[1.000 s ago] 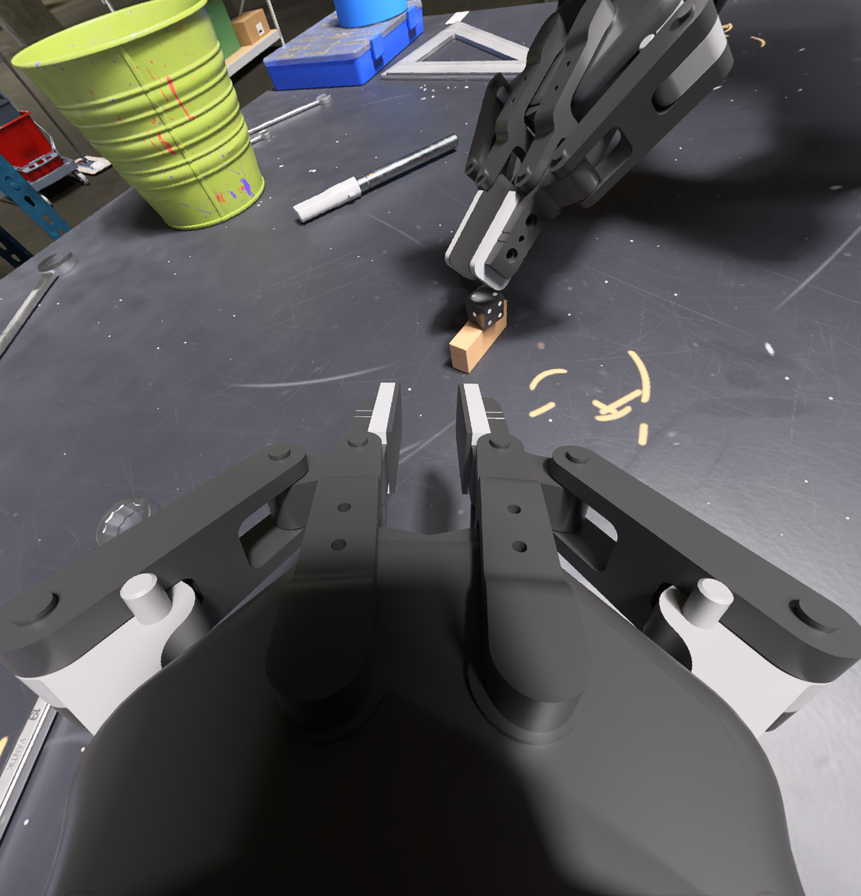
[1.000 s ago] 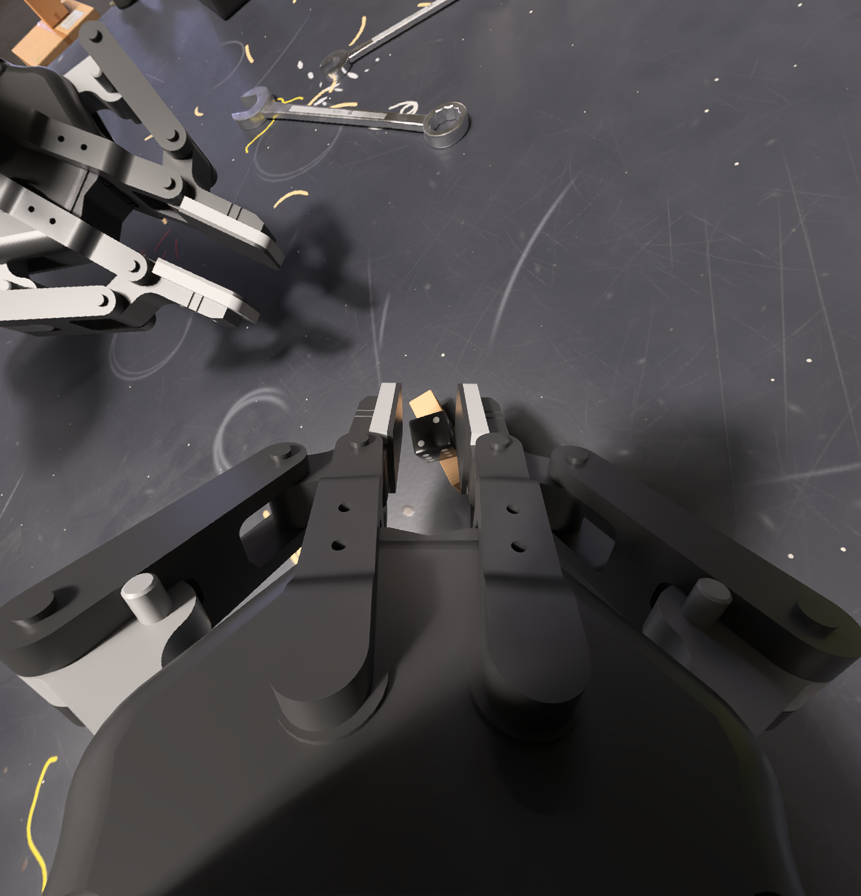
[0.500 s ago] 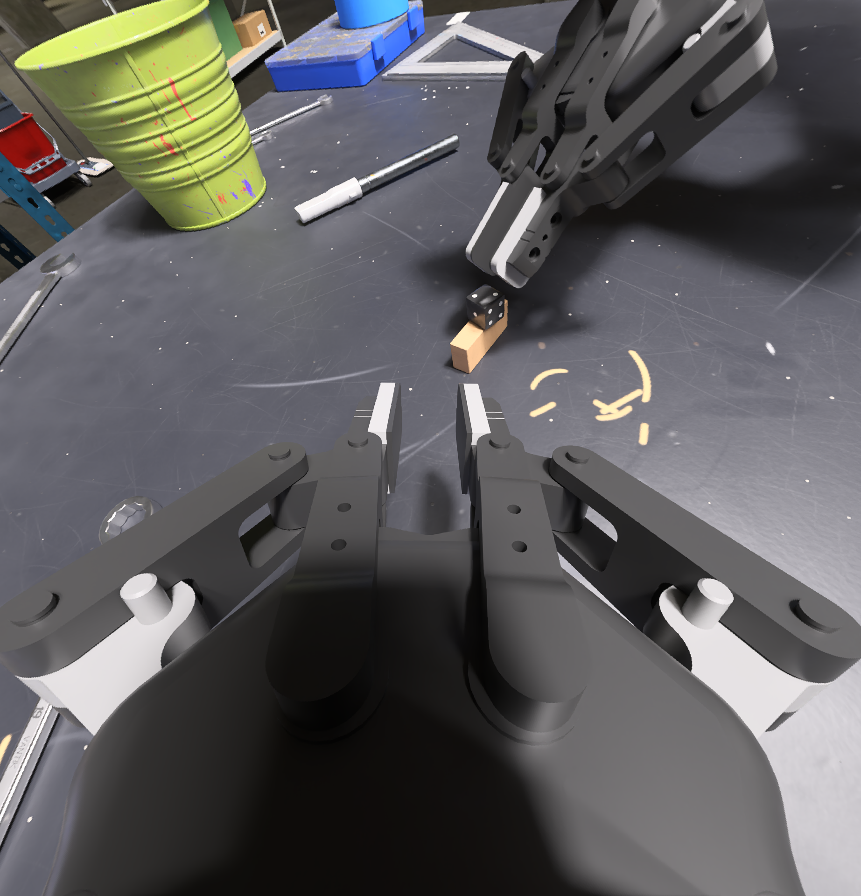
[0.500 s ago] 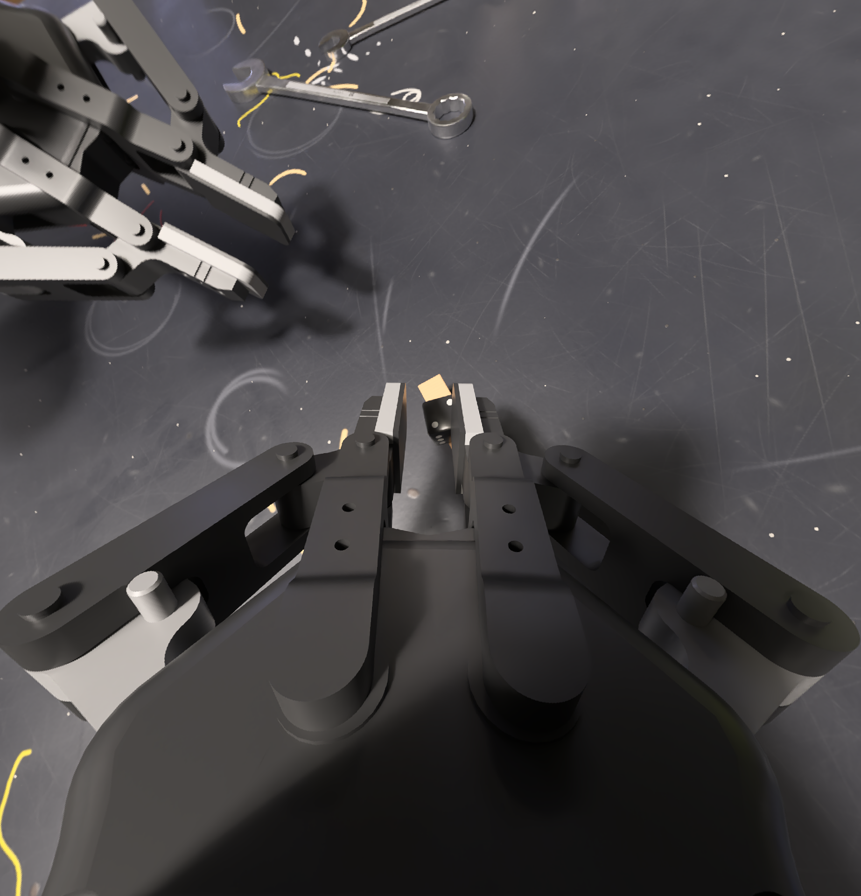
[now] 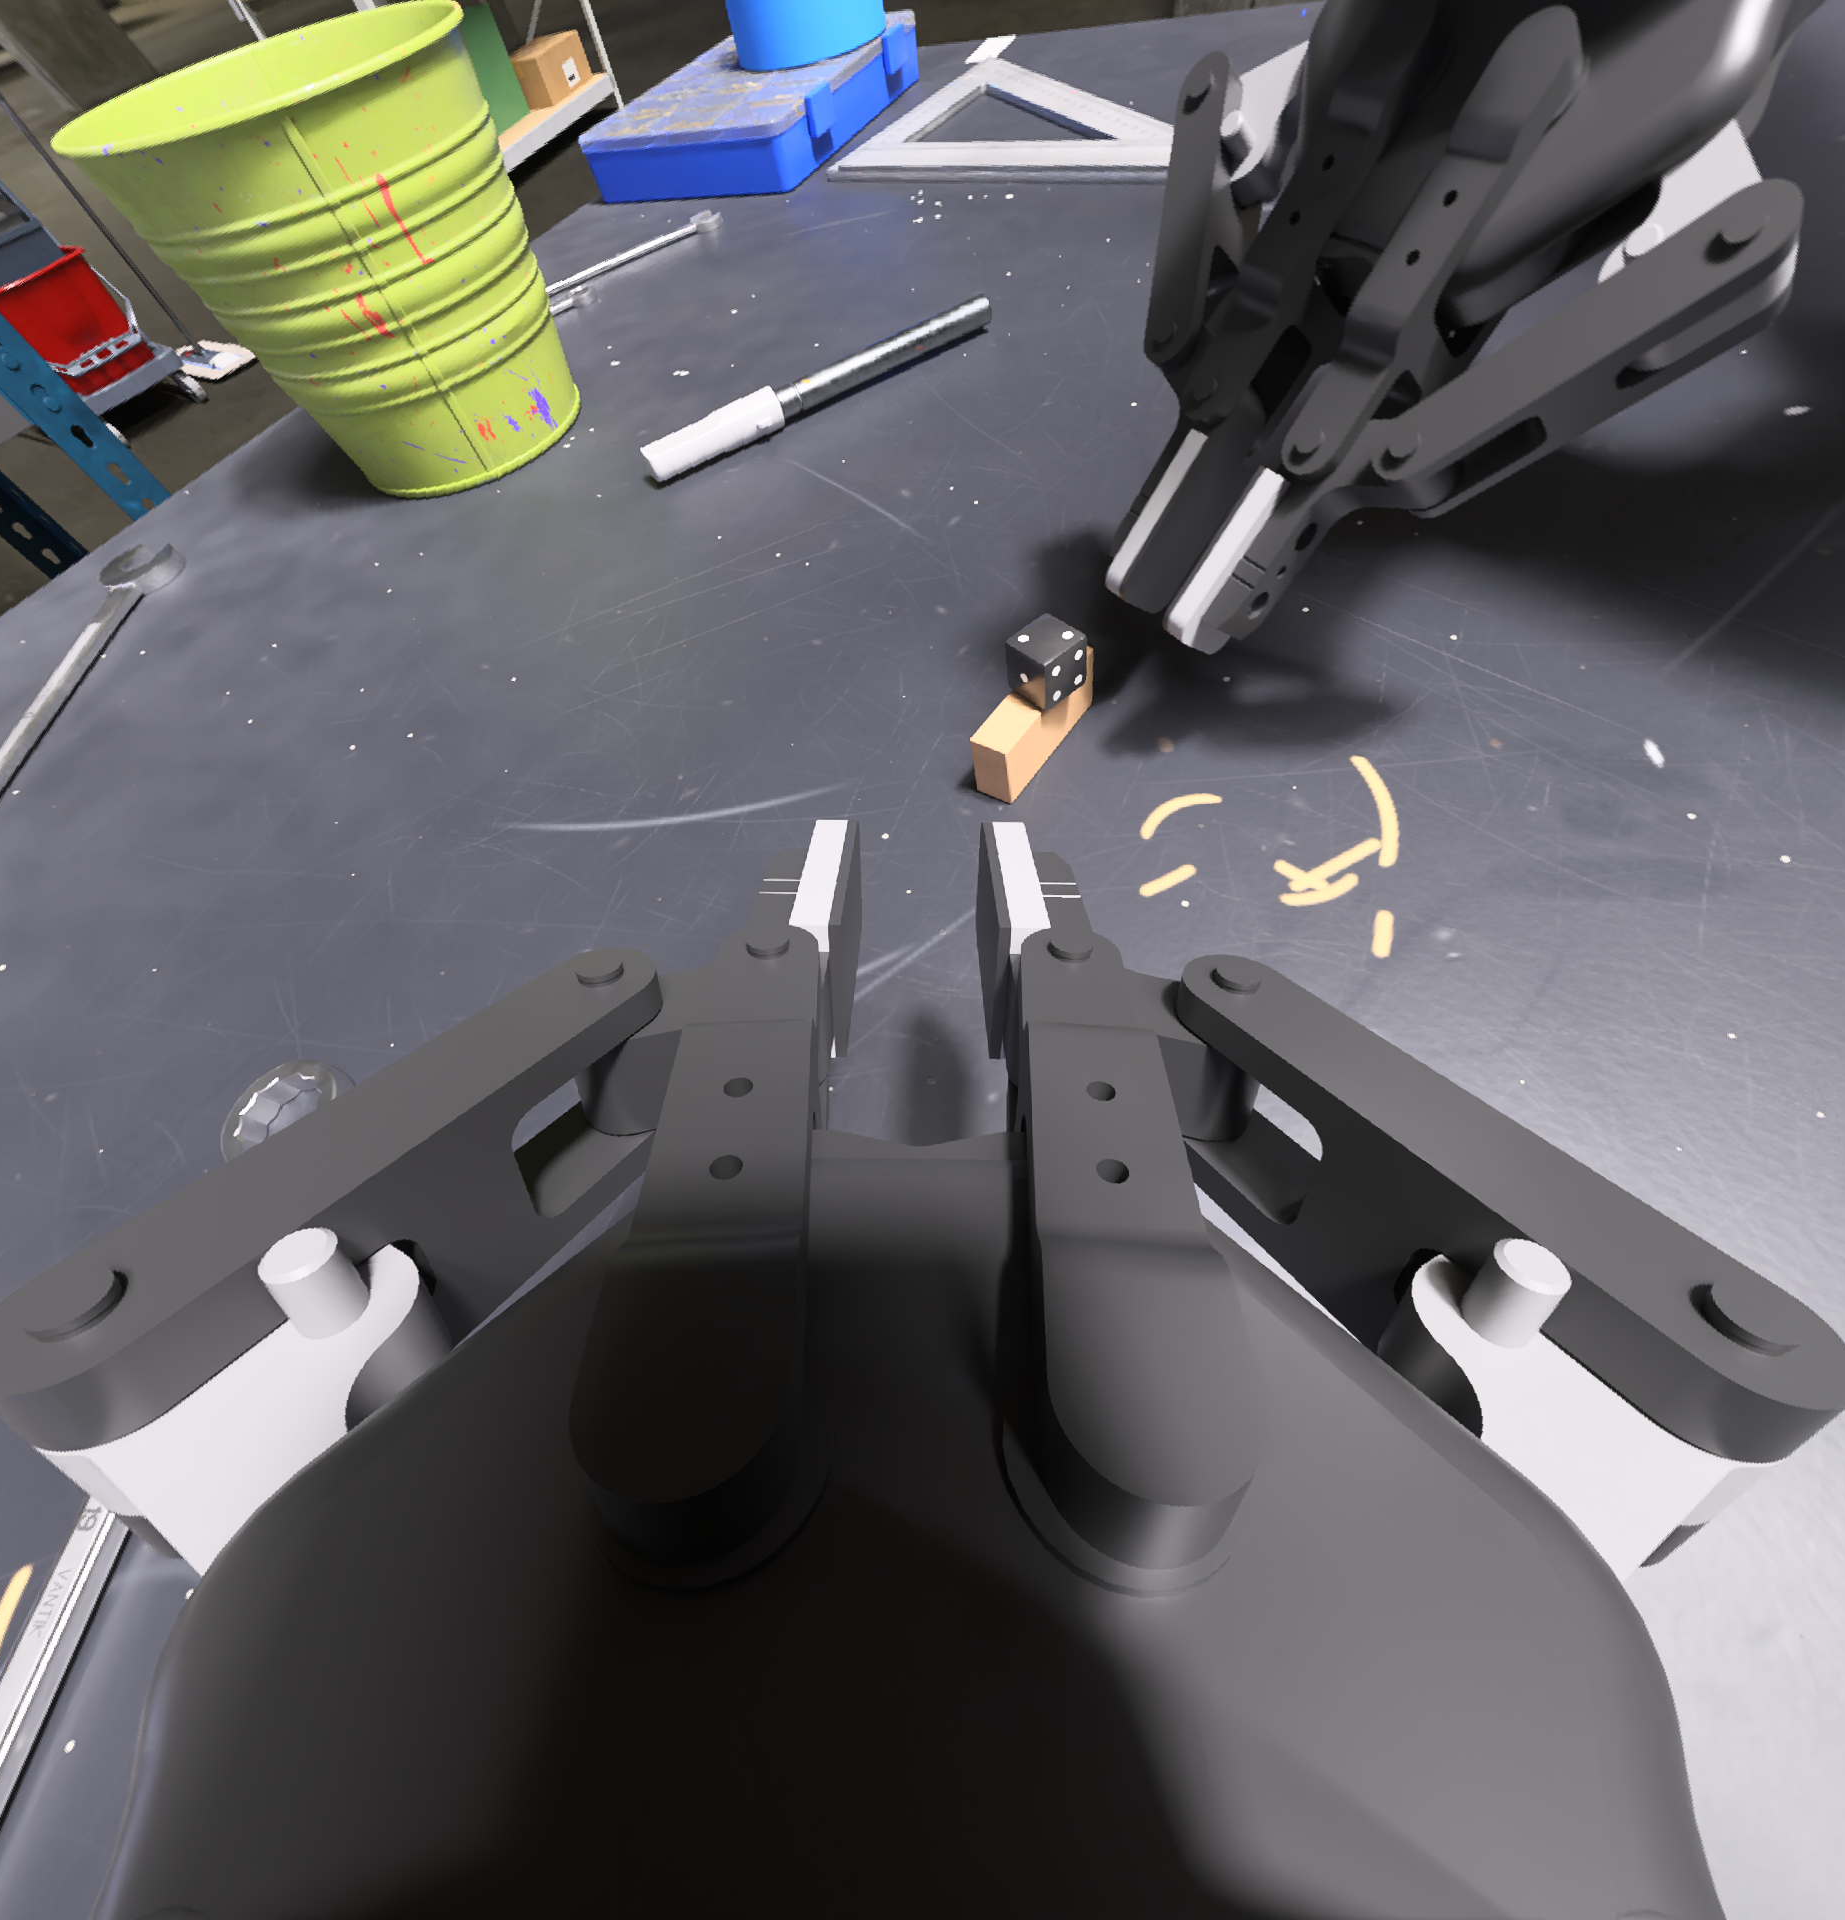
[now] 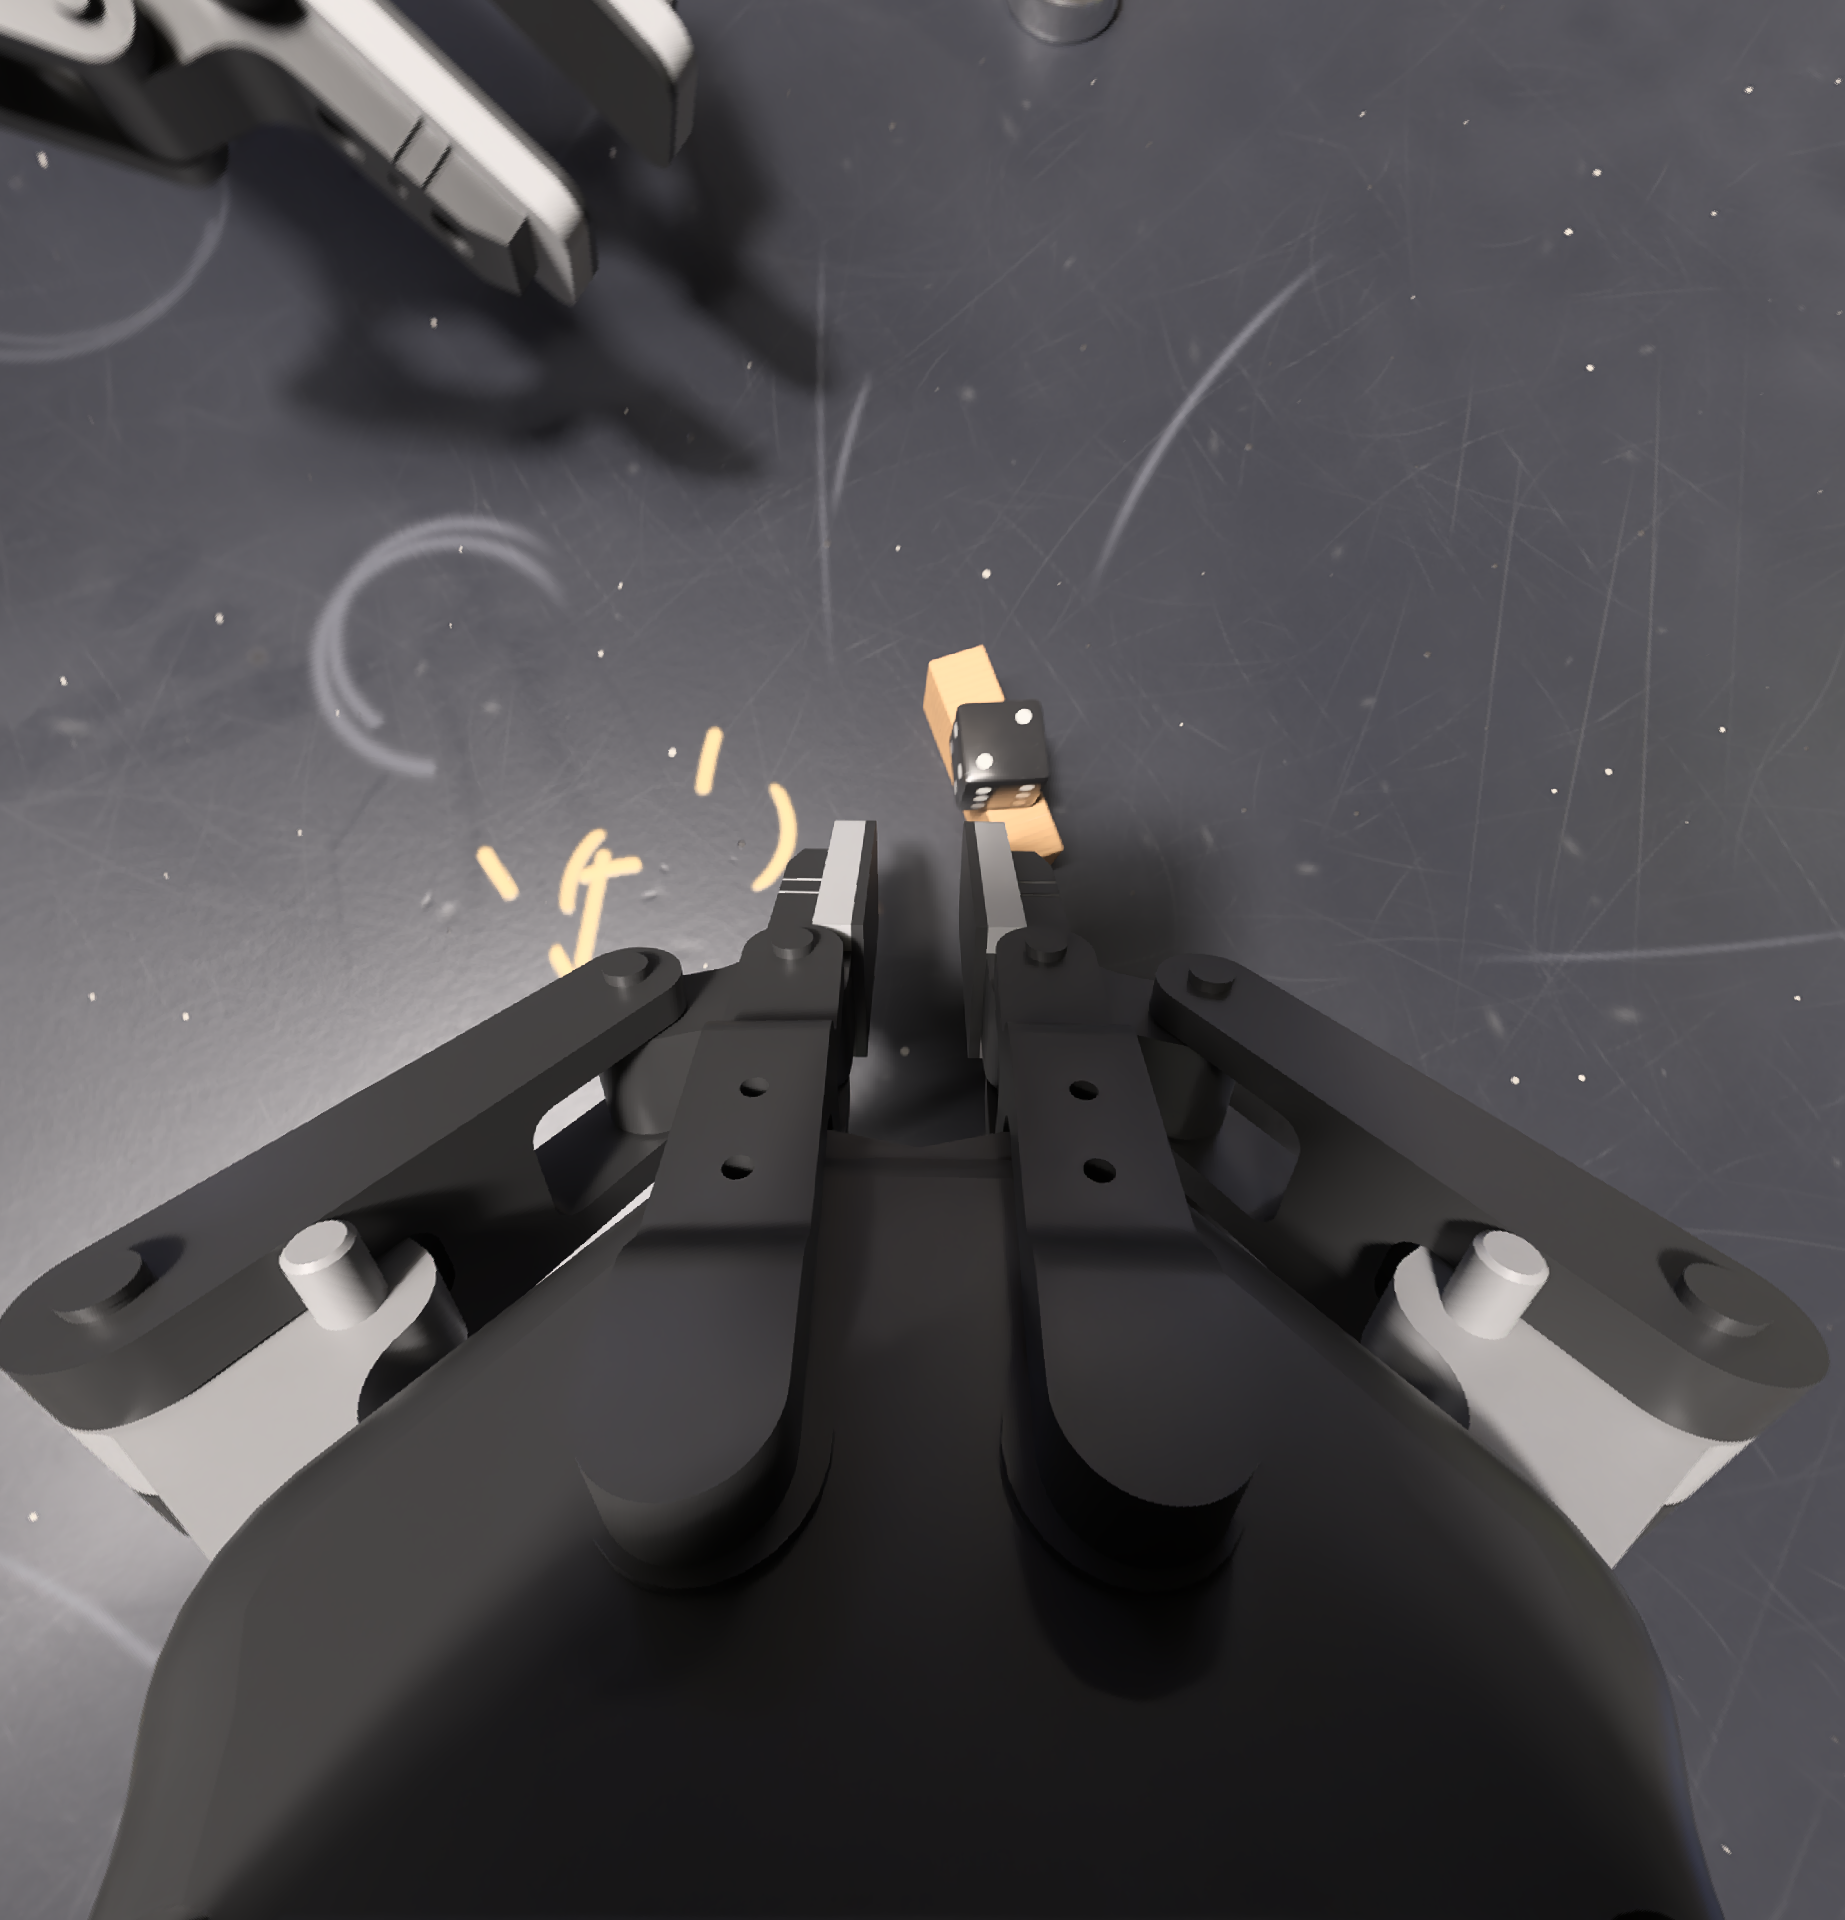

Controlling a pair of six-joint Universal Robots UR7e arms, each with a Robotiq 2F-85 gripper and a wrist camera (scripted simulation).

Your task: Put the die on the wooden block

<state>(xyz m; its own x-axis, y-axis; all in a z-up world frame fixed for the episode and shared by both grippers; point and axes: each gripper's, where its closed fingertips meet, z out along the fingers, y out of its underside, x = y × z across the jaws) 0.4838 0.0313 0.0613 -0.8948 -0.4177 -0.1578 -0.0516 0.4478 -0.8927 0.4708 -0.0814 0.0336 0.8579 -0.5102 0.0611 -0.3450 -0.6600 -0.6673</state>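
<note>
A black die with white pips rests on top of a small tan wooden block that lies on the dark table. In the right wrist view the die sits across the block, just ahead of my right gripper. That gripper is open by a narrow gap, empty and clear of the die. It also shows in the left wrist view, just right of and behind the die. My left gripper is open and empty, a short way in front of the block.
A lime-green bucket stands far left, a blue case and a metal triangle square behind. A white-ended metal rod lies between the bucket and the die. A wrench and a clear faceted knob lie left.
The right gripper had the die between its fingers over the block; it has let go and drawn back, leaving the die on the block. The left gripper has not moved.
</note>
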